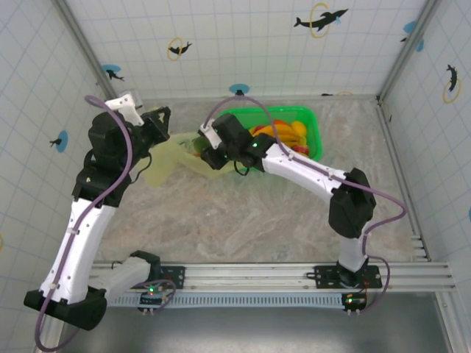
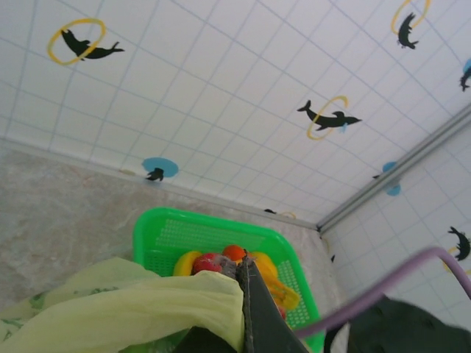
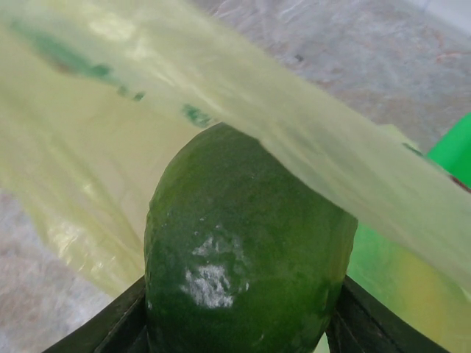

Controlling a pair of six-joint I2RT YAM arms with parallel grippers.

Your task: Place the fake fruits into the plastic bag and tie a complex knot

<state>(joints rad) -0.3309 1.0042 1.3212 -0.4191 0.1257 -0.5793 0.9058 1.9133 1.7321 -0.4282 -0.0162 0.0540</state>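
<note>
The plastic bag (image 1: 163, 160) is hanging above the bench (image 1: 243, 213) left of centre, just beside the green basket (image 1: 315, 129). The left end effector (image 1: 162, 123) is pinching the bag's rim and holding it up, with its jaws fully closed on the film. The right end effector (image 1: 200, 151) is reaching to the bag's mouth. Its fingers (image 3: 118, 323) are standing partly apart, gripping a green fake fruit (image 3: 243, 257) under the bag's edge. Other fake fruits (image 1: 283, 132) are sitting in the basket.

Tiled walls (image 1: 243, 51), dolphin stickers (image 1: 321, 20), marbled tabletop (image 1: 221, 220)
</note>
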